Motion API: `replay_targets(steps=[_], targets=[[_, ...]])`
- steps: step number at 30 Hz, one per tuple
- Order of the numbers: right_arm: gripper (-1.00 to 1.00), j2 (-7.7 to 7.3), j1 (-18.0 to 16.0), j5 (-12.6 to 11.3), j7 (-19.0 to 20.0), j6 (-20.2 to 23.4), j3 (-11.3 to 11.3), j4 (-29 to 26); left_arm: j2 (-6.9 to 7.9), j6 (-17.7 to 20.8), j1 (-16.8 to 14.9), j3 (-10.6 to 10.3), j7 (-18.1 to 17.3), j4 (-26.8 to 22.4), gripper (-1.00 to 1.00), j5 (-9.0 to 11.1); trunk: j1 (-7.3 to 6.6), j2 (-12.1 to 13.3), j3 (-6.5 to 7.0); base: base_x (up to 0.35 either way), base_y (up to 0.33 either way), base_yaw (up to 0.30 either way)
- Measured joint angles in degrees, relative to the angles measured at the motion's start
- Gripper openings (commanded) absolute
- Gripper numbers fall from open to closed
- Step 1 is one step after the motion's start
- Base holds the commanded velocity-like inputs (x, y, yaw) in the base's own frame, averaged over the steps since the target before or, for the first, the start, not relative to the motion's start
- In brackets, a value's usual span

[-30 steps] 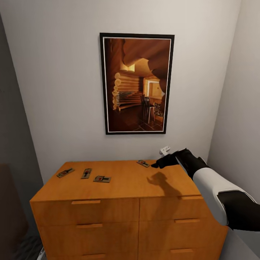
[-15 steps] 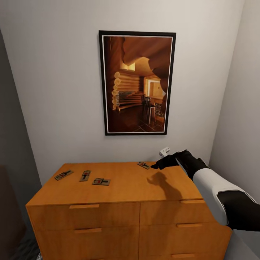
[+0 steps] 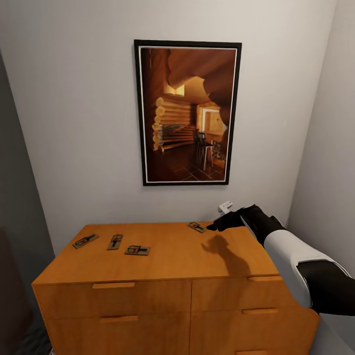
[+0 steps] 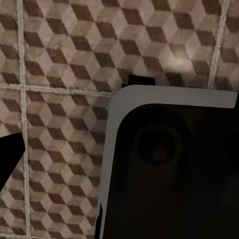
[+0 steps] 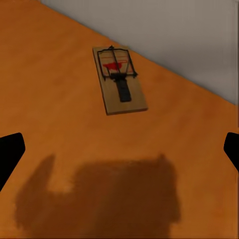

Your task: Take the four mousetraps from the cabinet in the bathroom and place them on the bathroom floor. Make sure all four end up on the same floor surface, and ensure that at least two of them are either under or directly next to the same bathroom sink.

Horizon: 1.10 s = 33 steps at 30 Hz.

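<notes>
Four mousetraps lie on top of the orange-brown cabinet. Three sit toward its left: one, a second and a third. The fourth mousetrap lies near the back right. My right gripper hovers just right of it, a little above the wood, open and holding nothing. The black fingertips stand wide apart, with the trap ahead of them. My left gripper hangs over the cube-patterned bathroom floor, open and empty, with one fingertip showing.
A framed picture hangs on the pale wall behind the cabinet. A small white fitting sticks up from my right gripper. Walls close in on both sides. A dark part of my own body sits under the left wrist.
The head view has crept closer to the cabinet, so its top looks slightly larger and lower. The right arm and the four traps have kept their places.
</notes>
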Motion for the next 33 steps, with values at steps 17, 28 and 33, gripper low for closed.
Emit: replay_targets(steps=[17, 28, 33], targets=[[1.00, 0.44, 0.00, 0.00, -0.02, -1.26, 0.06, 1.83, 0.00, 0.00, 0.00, 0.00, 0.00, 0.08, 1.00, 0.00, 0.00, 0.00, 0.00, 0.182, 0.000, 0.000], [1.00, 0.69, 0.00, -0.01, -0.09, -2.84, 0.06, 4.04, 0.00, 0.00, 0.00, 0.00, 0.00, 0.09, 1.00, 0.00, 0.00, 0.00, 0.00, 0.019, 0.000, 0.000], [1.00, 0.76, 0.00, -0.01, -0.09, -2.91, 0.06, 4.37, 0.00, 0.00, 0.00, 0.00, 0.00, 0.10, 1.00, 0.00, 0.00, 0.00, 0.00, 0.001, 0.000, 0.000]])
